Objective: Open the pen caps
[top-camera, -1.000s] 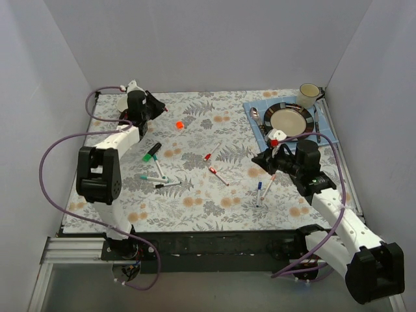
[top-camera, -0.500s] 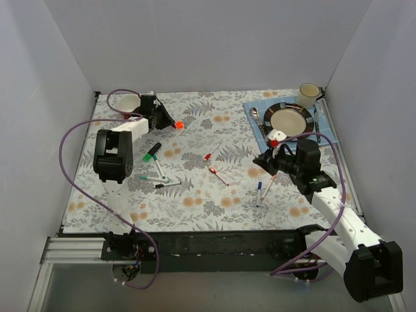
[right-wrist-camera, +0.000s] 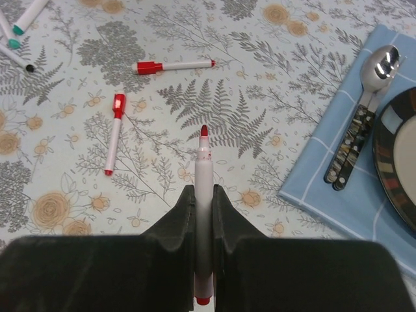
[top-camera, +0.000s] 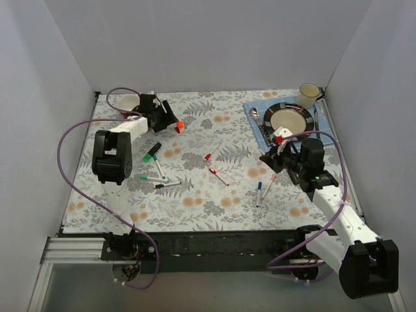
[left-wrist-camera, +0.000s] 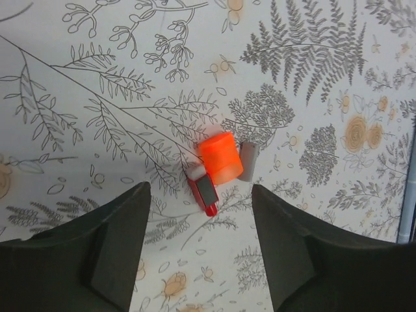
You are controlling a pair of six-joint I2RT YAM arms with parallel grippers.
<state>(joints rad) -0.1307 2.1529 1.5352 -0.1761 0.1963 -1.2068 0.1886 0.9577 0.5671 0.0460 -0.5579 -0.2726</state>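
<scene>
The left end effector point(left-wrist-camera: 198, 190) hangs spread over an orange cap point(left-wrist-camera: 220, 158) and a small red cap point(left-wrist-camera: 203, 193), both loose near the far left corner of the table point(top-camera: 214, 201). The orange one is round, so a careless nudge could send it rolling toward the edge. The right end effector point(right-wrist-camera: 203, 195) is pinching a red marker point(right-wrist-camera: 203, 159) with its tip bare, and a dip would likely ink the cloth. Mid-table, the green-capped marker point(top-camera: 152, 152) and the two red pens point(right-wrist-camera: 172, 65) look capped.

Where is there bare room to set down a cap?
Bare cloth along the near edge, in front of the blue pen and the left pen cluster; also between the orange cap and the placemat. The middle, with red pens, is crowded.
</scene>
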